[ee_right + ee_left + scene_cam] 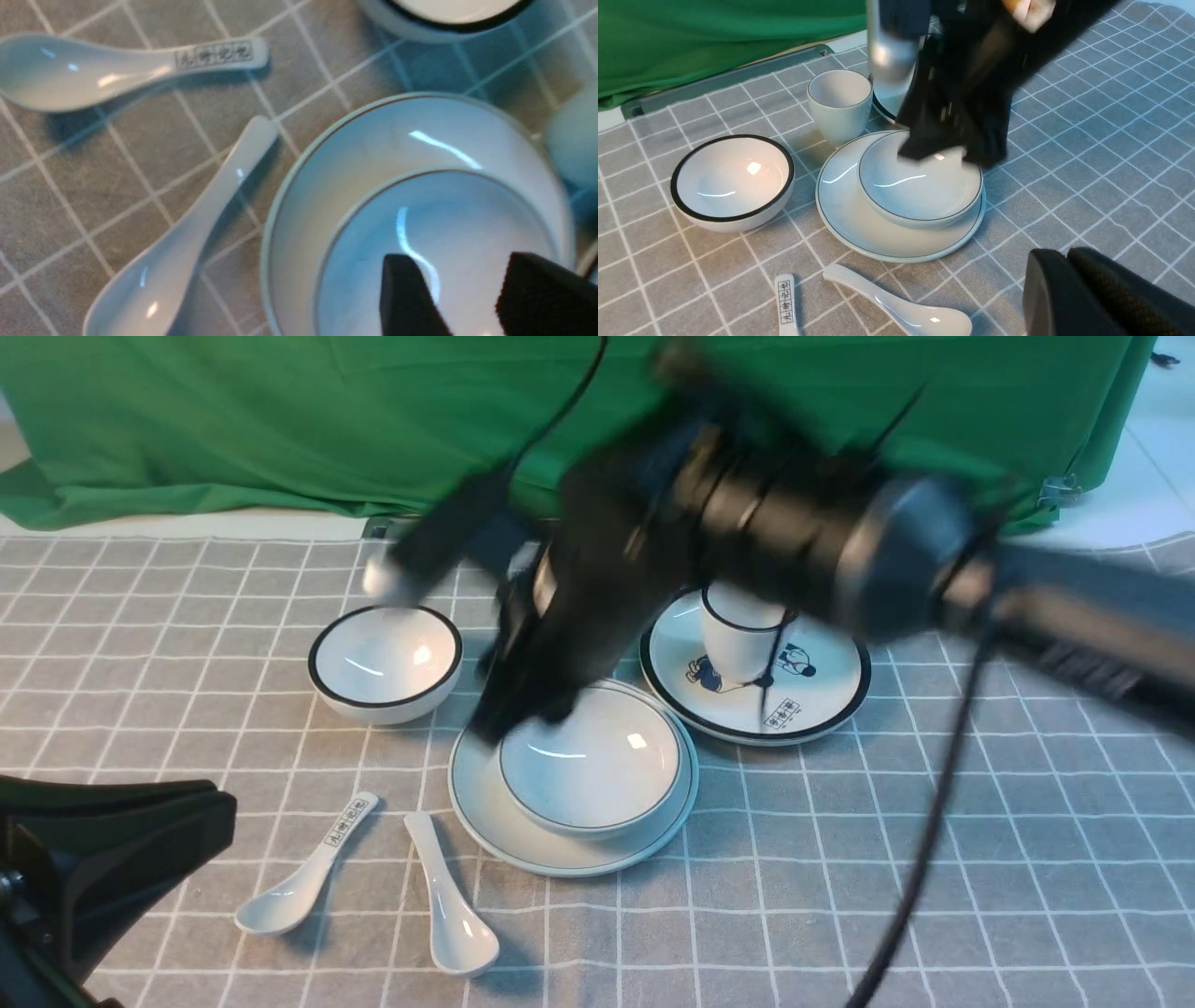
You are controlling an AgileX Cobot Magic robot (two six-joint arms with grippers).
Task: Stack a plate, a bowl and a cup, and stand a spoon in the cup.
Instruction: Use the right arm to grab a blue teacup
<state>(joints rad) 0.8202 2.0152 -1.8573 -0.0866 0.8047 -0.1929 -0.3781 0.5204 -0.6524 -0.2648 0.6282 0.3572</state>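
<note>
Cup [839,105] beside plate [845,212], clearest from left wrist

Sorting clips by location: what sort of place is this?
Probably a staged lab tabletop, not a home kitchen: a draped green fabric backdrop, a grey white-checked tablecloth, and a black robot arm above it.
</note>
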